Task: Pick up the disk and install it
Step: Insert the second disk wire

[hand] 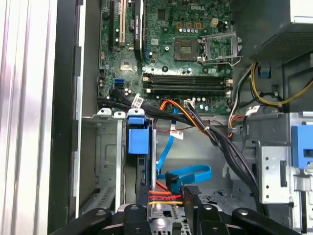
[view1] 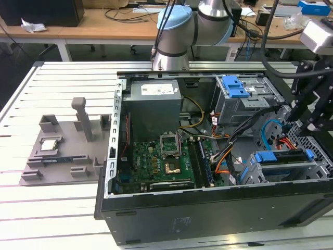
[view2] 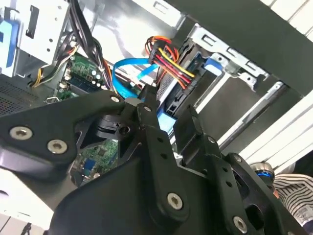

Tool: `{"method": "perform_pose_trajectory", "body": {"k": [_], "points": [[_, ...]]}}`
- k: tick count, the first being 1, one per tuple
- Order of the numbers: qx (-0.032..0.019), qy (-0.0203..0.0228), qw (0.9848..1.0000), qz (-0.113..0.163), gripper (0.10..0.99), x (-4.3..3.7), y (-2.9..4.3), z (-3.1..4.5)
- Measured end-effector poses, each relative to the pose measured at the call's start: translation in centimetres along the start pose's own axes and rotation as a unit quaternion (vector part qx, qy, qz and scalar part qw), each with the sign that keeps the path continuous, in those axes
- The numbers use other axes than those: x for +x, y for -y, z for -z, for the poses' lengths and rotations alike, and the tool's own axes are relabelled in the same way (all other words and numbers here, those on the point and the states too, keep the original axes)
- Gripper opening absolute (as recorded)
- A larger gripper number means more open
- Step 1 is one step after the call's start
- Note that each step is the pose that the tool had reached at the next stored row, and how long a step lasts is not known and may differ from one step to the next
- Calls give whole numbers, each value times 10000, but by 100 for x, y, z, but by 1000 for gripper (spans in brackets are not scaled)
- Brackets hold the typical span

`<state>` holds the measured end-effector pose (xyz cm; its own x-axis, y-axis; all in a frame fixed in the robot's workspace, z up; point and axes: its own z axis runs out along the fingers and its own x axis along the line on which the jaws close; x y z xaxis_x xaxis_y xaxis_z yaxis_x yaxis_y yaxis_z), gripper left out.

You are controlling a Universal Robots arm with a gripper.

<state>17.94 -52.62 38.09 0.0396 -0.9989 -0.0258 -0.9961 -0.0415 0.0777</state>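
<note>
The disk [view1: 281,155] sits edge-up in the lower drive cage [view1: 317,169] at the exterior view's right end of the open computer case, with blue carrier rails at both ends. In the first wrist view the disk [hand: 145,169] stands on edge under its blue carrier tab [hand: 137,139]. In the second wrist view the disk [view2: 182,89] has red, yellow and orange power wires [view2: 168,61] running to its end. My black gripper [view1: 308,119] hovers just above that cage, open and holding nothing. In both wrist views the gripper [hand: 168,198] [view2: 168,106] straddles the cable end of the disk.
A grey power-supply box [view1: 153,101] and a green motherboard [view1: 166,161] fill the rest of the case. An upper drive cage with a blue latch [view1: 237,86] stands behind. A blue data cable [hand: 188,172] loops near the fingers. A small square chip [view1: 49,145] lies on a grey fixture [view1: 62,166].
</note>
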Motion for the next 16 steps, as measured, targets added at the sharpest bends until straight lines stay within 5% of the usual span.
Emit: {"method": "perform_pose_trajectory", "body": {"k": [5, 8, 12, 16], "points": [[-2, -7, 10000, 91, 420, -11, -121, -70], [-3, -7, 10000, 91, 408, -11, -123, -70], [-3, -7, 10000, 91, 161, -10, -124, -70], [-4, -39, 10000, 88, 161, 26, -126, -72]]}}
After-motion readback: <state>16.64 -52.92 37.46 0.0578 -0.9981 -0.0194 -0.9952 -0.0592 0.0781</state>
